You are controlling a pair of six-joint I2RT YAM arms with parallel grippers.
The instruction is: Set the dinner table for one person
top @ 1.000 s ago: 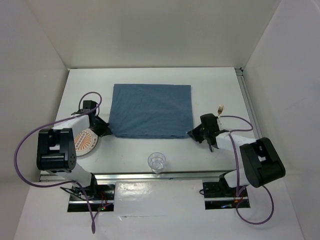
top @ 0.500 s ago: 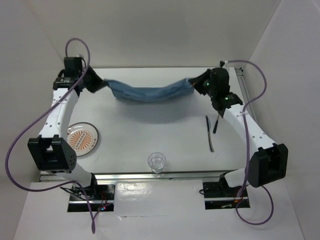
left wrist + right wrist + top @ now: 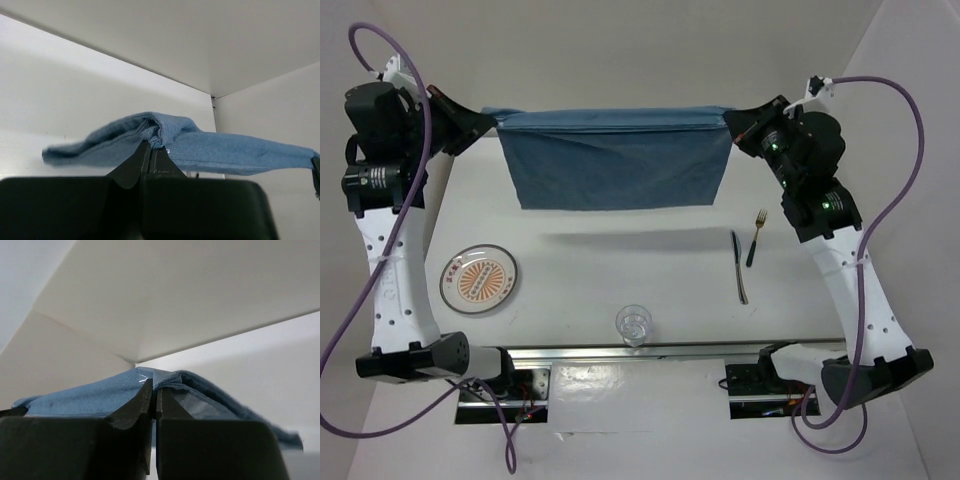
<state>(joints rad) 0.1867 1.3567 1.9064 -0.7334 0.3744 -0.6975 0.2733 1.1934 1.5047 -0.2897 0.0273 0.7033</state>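
The white dinner table (image 3: 620, 280) is filling most of the top view, running from the arm bases at the near edge to the far wall. The left arm (image 3: 395, 260) is reaching up along the left side and the right arm (image 3: 850, 290) along the right side, both stretched toward the far corners.

Between them the blue placemat (image 3: 615, 165) is hanging in the air over the far half of the table. Its top edge is pulling taut from left to right, its lower part is draping down, and it is throwing a faint shadow on the white surface below.

The left gripper (image 3: 485, 122) is clenching the placemat's upper left corner, and its wrist view shows the cloth bunching where the two fingers are pressing together. The right gripper (image 3: 732, 125) is clamping the upper right corner in the same way, with cloth folding over its closed fingertips.

A round plate (image 3: 478, 278) with an orange pattern is lying on the near left part of the table. On the right, a knife (image 3: 739, 265) and a fork (image 3: 755, 237) are lying just beside each other, the fork farther right with its tines pointing away. A clear glass (image 3: 634, 324) is standing at the middle of the near edge, well apart from the plate and the cutlery.
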